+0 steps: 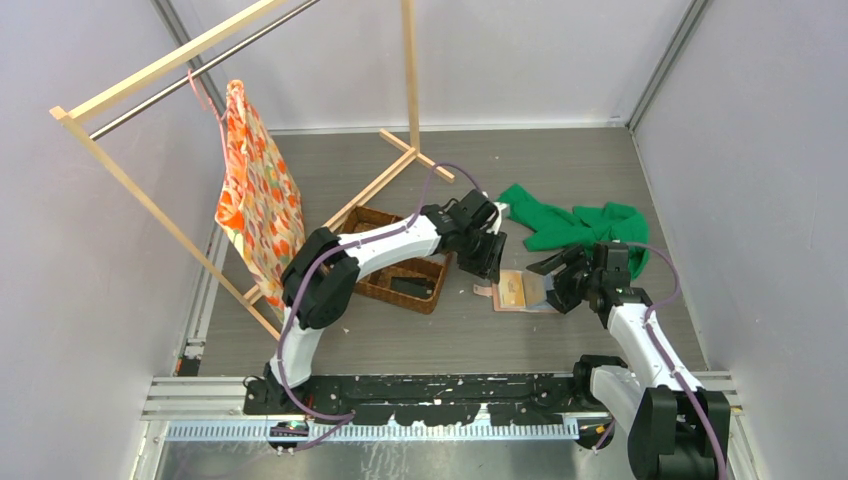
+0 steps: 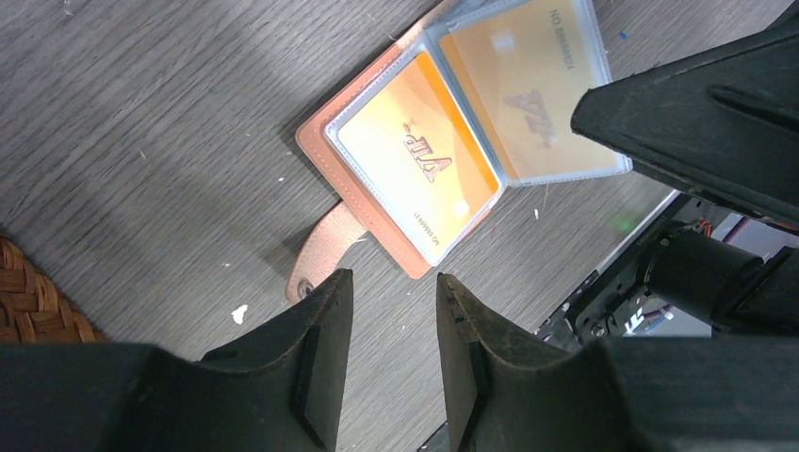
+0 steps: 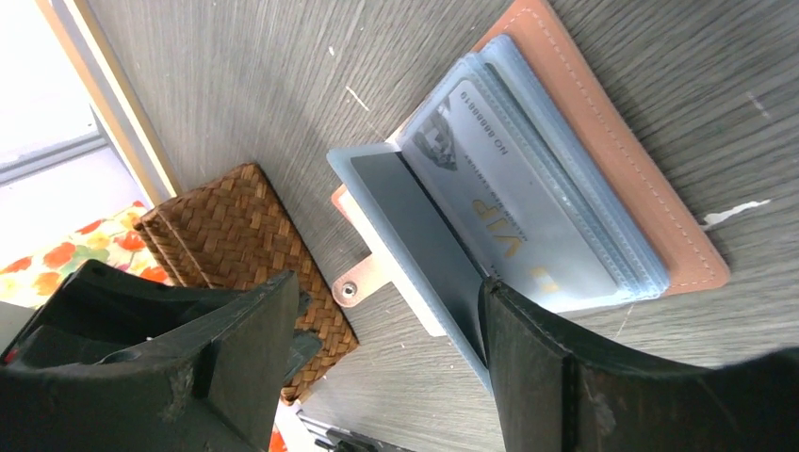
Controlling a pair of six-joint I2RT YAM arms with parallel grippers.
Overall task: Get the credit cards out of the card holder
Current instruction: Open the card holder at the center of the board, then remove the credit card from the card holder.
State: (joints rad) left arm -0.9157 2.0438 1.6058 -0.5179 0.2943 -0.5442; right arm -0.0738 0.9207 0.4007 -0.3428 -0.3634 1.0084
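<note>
On the near-right part of the counter (image 1: 420, 340), the right jaws stand wide apart with nothing clamped, one finger (image 3: 565, 377) against the edge of a lifted clear sleeve (image 3: 415, 235). Just left of them the card holder (image 1: 518, 292) lies open and flat, orange VIP cards (image 2: 419, 160) in its sleeves. Beyond its far-left corner the left jaws hang narrowly parted and empty, near the strap tab (image 2: 325, 250). Farther left sits a woven basket (image 1: 400, 297); a green cloth (image 1: 575, 225) lies far right.

This looks like a robot lab: plain white walls (image 1: 500, 60) stand around the grey table (image 1: 450, 340), and two robot arms (image 1: 380, 245) sit on a metal rail (image 1: 200, 398) at its near edge.
</note>
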